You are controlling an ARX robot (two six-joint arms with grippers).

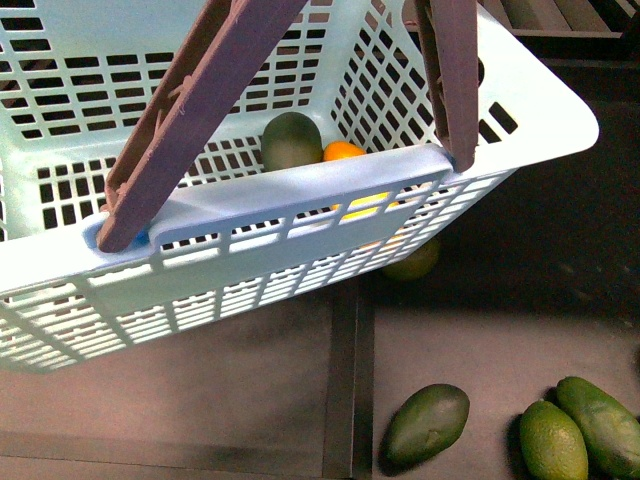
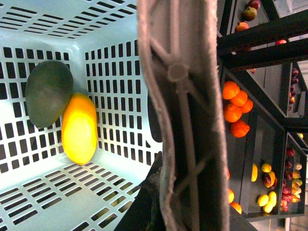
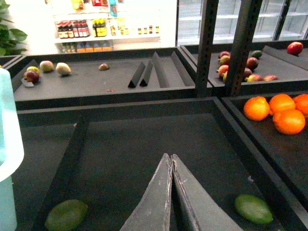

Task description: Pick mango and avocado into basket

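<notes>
With the mango [image 2: 79,129] and avocado [image 2: 48,93] touching at the basket's [image 1: 300,200] right end, a handle [image 2: 185,115] slip would tip them out (left grip unclear); the right gripper [image 3: 172,161] is closed, empty.

Dark produce shelving [image 3: 120,139], bright shop beyond

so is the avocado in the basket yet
Yes. The avocado lies on the basket floor, touching the mango.
</notes>
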